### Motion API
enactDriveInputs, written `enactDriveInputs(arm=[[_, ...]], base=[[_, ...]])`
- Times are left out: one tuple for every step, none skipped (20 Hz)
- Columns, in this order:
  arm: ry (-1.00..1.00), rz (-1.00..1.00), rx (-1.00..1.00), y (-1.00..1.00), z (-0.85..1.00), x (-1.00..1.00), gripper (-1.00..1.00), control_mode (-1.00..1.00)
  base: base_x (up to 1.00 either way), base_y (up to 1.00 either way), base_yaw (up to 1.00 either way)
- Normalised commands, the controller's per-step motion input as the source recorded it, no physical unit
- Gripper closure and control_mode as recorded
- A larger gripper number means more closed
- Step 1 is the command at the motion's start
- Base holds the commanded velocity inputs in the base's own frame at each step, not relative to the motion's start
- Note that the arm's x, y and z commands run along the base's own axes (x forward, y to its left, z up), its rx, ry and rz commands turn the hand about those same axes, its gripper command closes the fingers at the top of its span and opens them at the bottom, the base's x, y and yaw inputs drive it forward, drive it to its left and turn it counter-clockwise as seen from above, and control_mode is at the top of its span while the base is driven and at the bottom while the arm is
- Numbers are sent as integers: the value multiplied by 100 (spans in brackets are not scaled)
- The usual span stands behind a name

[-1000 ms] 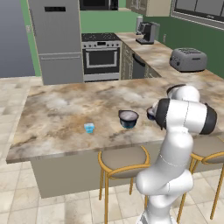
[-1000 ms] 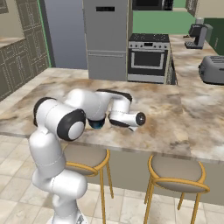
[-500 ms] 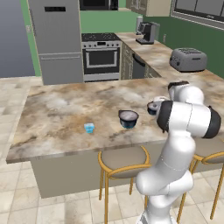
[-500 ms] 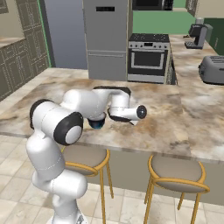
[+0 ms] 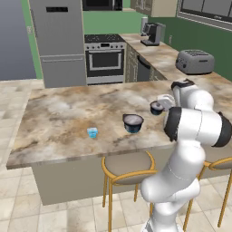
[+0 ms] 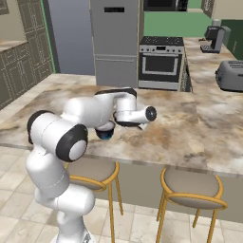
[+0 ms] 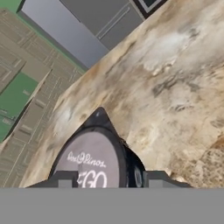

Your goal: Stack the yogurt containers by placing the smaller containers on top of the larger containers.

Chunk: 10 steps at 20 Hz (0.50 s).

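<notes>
A white robot arm's tool [image 5: 159, 105] is clamped on a small dark-blue round tub with a grey top [image 5: 156, 107], held above the marbled brown counter [image 5: 59, 113]. At its 8 o'clock, the wide dark-blue tub with a pale top [image 5: 133, 123] stands on the counter; a tiny light-blue cup [image 5: 92, 132] sits well apart at 9 o'clock.
</notes>
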Motion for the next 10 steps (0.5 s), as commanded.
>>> enactDriveInputs(arm=[[6, 3, 0, 36, 17, 0, 100, -100], [6, 3, 0, 39, 16, 0, 100, -100], [7, 4, 0, 39, 14, 0, 100, -100], [7, 4, 0, 38, 14, 0, 100, -100], [7, 3, 0, 38, 14, 0, 100, -100], [4, 3, 0, 37, 15, -1, 100, -100], [4, 3, 0, 36, 14, -2, 100, -100], [4, 3, 0, 36, 13, -3, 100, -100], [4, 3, 0, 35, 11, -4, 100, -100], [3, 2, 0, 36, 9, -6, 100, -100]], base=[[0, 0, 0], [0, 0, 0], [0, 0, 0], [0, 0, 0], [0, 0, 0], [0, 0, 0], [0, 0, 0], [0, 0, 0], [0, 0, 0], [0, 0, 0]])
